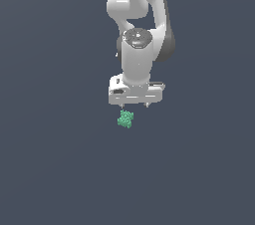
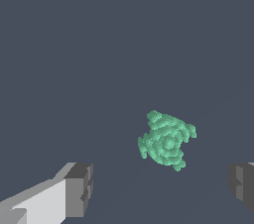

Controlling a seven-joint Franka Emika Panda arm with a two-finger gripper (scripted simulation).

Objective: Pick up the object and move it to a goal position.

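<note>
The object [image 1: 125, 119] is a tiny mint-green lumpy figurine lying on the dark grey floor, much smaller than the white arm above it. In the wrist view the object [image 2: 166, 140] shows from above as a bumpy green blob. My gripper [image 1: 134, 105] hangs just above it, slightly toward the exterior view's right, with its two short fingertips spread wide. In the wrist view the gripper [image 2: 161, 188] stands open; one finger [image 2: 74, 188] and the other finger [image 2: 242, 186] sit far apart, and nothing is between them.
A plain dark grey floor [image 1: 60, 169] stretches all around. The white arm [image 1: 142, 25] rises behind the gripper in the exterior view.
</note>
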